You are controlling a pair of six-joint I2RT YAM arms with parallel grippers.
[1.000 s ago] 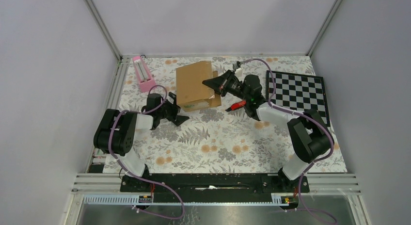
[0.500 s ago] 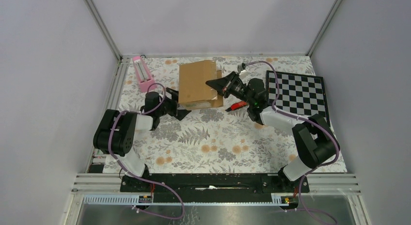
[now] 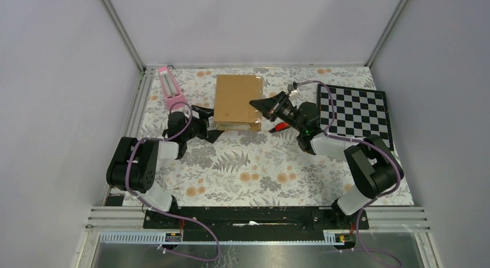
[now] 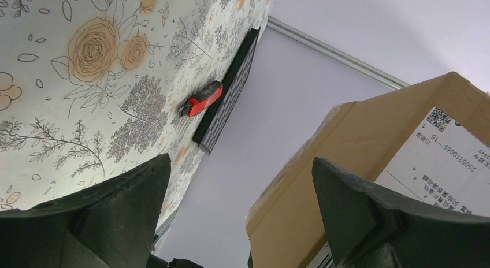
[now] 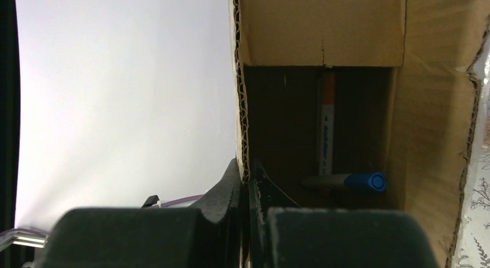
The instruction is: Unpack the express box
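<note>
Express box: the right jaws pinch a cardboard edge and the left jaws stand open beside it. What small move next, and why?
Probably ease the left gripper forward and close it on the express box at its labelled side. The right gripper pinches only a thin cardboard edge, and an orange marker and a blue-capped pen lie inside, so bracing first seems wise.

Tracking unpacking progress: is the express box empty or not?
Not empty: inside the express box lie an orange-banded marker and a blue-capped marker.

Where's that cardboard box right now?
In the top view, the express box is far-centre held above the table, between the pink object at left and the chessboard at right.
</note>
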